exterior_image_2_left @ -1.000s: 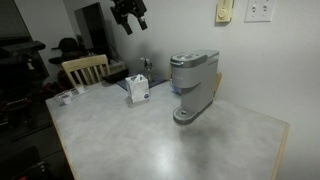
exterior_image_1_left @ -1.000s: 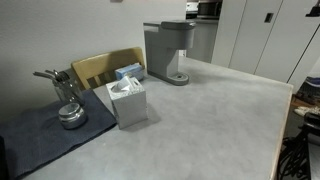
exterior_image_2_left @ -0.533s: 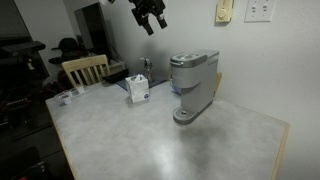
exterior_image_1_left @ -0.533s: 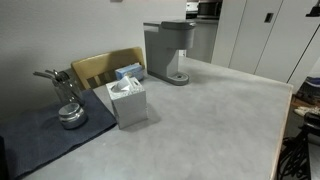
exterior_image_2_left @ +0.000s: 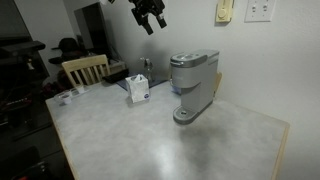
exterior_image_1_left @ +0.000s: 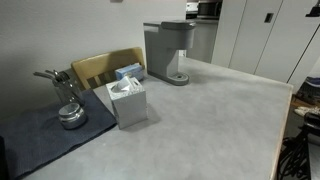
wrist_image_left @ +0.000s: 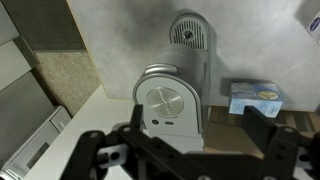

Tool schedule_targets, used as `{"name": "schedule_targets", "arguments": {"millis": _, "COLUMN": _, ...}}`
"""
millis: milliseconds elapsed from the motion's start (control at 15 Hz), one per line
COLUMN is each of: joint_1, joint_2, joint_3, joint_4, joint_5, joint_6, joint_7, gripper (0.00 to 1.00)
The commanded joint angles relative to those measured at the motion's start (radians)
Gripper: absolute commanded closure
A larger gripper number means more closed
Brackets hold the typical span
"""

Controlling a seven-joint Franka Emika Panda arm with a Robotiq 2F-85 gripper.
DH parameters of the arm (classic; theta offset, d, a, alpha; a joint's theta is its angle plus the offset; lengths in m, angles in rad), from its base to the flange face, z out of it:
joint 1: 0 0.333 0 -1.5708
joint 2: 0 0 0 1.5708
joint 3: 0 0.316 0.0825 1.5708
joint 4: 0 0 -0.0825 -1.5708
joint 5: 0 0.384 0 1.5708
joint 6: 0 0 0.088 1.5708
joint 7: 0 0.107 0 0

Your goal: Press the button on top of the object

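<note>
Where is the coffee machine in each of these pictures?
In an exterior view: the coffee machine stands at top centre, at the table's far end.
In an exterior view: the coffee machine stands just right of centre, near the wall.
Wrist view: the coffee machine fills the centre, seen from above.
Shared landmark: the grey table under it.

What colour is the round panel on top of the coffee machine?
The round panel is pale silver-grey; the wrist view shows it best.
</note>
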Motion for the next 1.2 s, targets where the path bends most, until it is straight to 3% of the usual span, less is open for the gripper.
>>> {"name": "schedule_targets", "arguments": {"millis": 0, "joint_1": -0.002, "joint_2": 0.029, "joint_3": -0.006, "joint_4": 0.028, "joint_5": -0.033, "joint_6": 0.01, "joint_7": 0.016, "gripper": 0.0}}
{"name": "schedule_targets", "arguments": {"millis": 67, "joint_1": -0.004, "joint_2": 0.039, "joint_3": -0.009, "joint_4": 0.037, "joint_5": -0.038, "joint_6": 0.011, "joint_7": 0.019, "gripper": 0.0}}
{"name": "schedule_targets", "arguments": {"millis": 200, "joint_1": -0.01, "joint_2": 0.066, "joint_3": -0.02, "joint_4": 0.066, "joint_5": -0.067, "joint_6": 0.005, "joint_7": 0.047, "gripper": 0.26}}
{"name": "schedule_targets", "arguments": {"millis": 467, "joint_1": -0.018, "joint_2": 0.126, "joint_3": -0.056, "joint_4": 0.137, "joint_5": -0.085, "joint_6": 0.007, "joint_7": 0.095, "gripper": 0.53}}
{"name": "schedule_targets", "arguments": {"millis": 867, "joint_1": -0.026, "joint_2": 0.219, "joint_3": -0.102, "joint_4": 0.235, "joint_5": -0.004, "joint_6": 0.036, "joint_7": 0.119, "gripper": 0.95}}
{"name": "schedule_targets", "arguments": {"millis": 1133, "joint_1": -0.043, "joint_2": 0.266, "joint_3": -0.1, "joint_4": 0.282, "joint_5": 0.148, "joint_6": 0.038, "joint_7": 0.075, "gripper": 1.0}}
